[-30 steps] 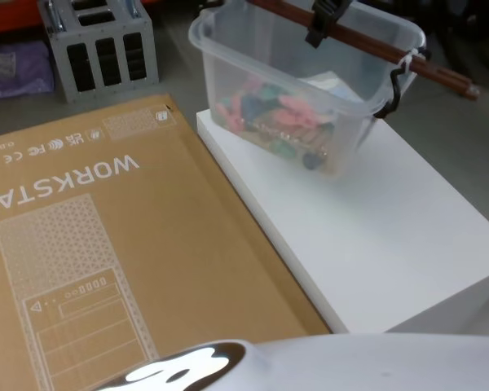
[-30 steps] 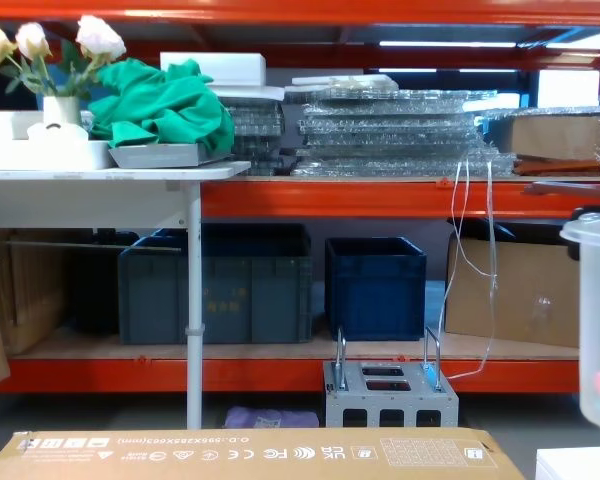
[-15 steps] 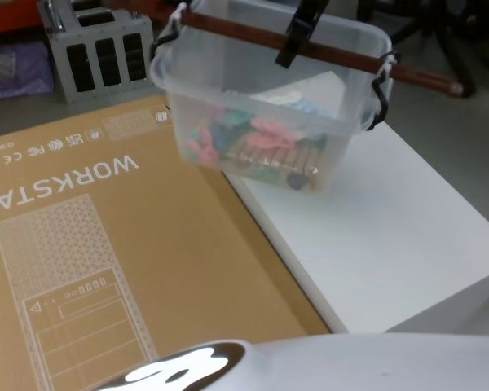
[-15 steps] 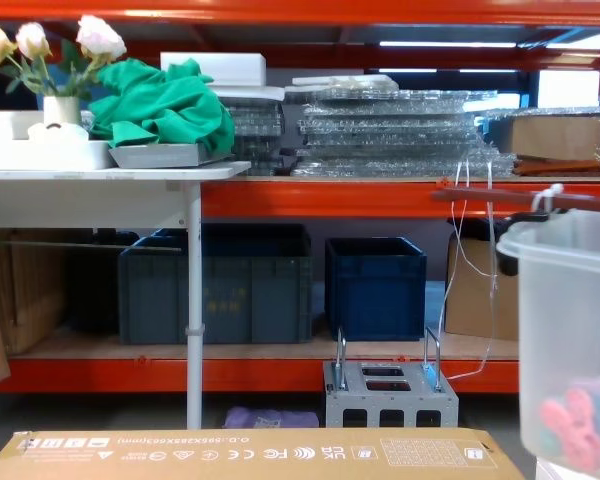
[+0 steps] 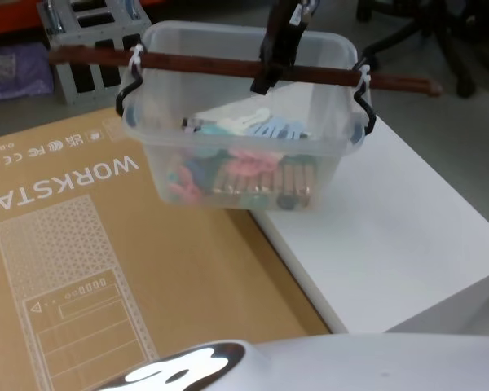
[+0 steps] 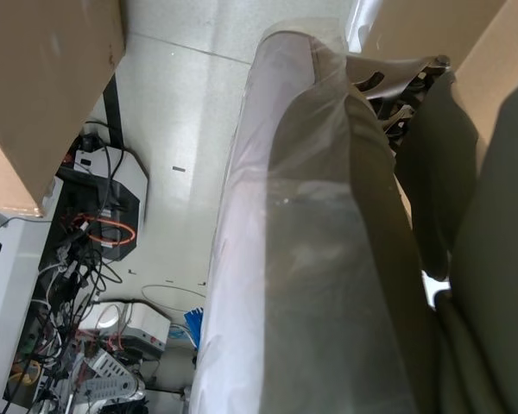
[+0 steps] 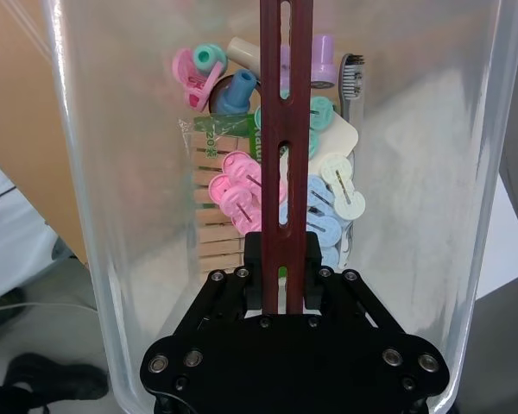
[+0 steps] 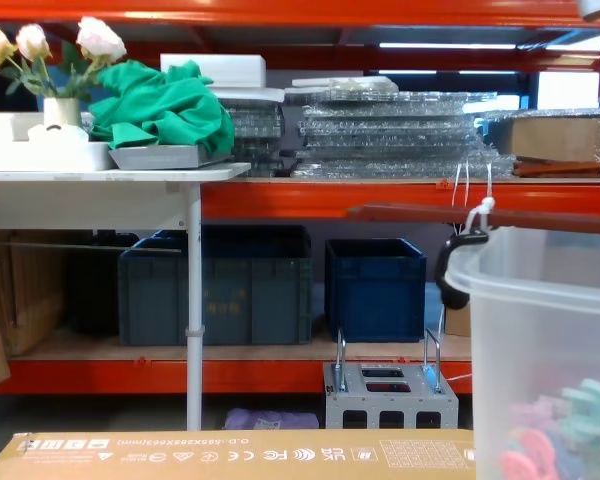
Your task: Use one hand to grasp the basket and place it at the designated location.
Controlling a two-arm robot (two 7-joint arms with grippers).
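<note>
**Right pincer holding the basket by its bar**

You see the right pincer (image 5: 269, 75) reaching in from the far edge of the head view. It points downward, so its wrist camera looks straight along the black fingers (image 7: 253, 267) into the tub. The jaws are closed tight on a brown slotted bar (image 5: 187, 63), with no gap visible between the pads and the wood. The grip sits near the middle of the bar, which extends well out to either side of the pincer.

To each side of the pincer, a black hook (image 8: 443, 275) bound with a white tie joins the bar to the basket (image 5: 152, 155). The basket hangs directly beneath the pincer and sits nearly level.

Straight below the fingers, inside the tub, lie pastel clips (image 7: 242, 194), wooden pegs (image 7: 214, 226) and a toothbrush (image 7: 352, 73).

Below the pincer and to its left is the carton (image 5: 73, 236), lying flat with its printed face up. Below and to its right stands a white block (image 5: 399, 236). The basket straddles the line where the two meet. You cannot tell whether its base touches either one.
</note>
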